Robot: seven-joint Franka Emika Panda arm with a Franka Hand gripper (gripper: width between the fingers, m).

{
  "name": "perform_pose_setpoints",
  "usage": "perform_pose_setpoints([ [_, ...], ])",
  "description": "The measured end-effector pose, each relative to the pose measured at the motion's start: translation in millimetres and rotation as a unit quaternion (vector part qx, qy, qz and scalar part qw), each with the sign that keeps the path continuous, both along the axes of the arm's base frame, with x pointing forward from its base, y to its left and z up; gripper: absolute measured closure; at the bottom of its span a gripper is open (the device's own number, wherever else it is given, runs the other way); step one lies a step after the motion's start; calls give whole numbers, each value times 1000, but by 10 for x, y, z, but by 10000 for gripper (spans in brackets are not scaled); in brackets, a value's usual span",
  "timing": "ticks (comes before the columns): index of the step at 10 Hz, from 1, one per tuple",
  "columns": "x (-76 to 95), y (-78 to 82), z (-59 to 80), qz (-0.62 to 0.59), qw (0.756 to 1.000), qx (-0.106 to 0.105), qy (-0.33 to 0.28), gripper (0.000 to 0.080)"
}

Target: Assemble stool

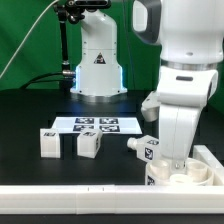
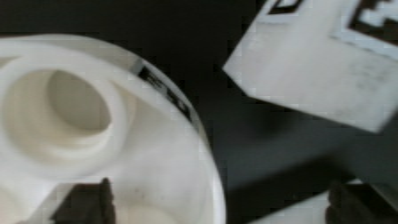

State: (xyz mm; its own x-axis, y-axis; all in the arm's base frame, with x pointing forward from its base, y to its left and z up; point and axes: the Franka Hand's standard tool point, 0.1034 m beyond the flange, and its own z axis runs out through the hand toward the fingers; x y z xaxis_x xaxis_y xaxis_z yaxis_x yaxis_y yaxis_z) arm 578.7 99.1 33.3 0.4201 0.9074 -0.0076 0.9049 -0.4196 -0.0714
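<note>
The stool's round white seat lies at the exterior view's right, in the corner of the white bar. My gripper hangs straight down over it, the arm's hand hiding a small part of it. In the wrist view the seat fills one side, with a round socket showing. My gripper is open: one dark fingertip is over the seat's top and the other stands over the end of the white bar. A tagged white leg lies just beside the seat's rim, seen also in the exterior view as the leg.
Two more tagged legs stand at the exterior view's left. The marker board lies behind them. A long white bar runs along the table's front edge and turns up the right side. The arm's base stands at the back.
</note>
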Motion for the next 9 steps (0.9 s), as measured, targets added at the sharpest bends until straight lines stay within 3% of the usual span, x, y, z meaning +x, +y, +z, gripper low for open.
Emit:
perform_pose_setpoints([
  [4, -103, -70, 426, -49, 999, -9, -21, 151],
  [7, -263, -182, 417, -144, 989, -8, -43, 151],
  [9, -264, -172, 417, -143, 989, -10, -41, 151],
])
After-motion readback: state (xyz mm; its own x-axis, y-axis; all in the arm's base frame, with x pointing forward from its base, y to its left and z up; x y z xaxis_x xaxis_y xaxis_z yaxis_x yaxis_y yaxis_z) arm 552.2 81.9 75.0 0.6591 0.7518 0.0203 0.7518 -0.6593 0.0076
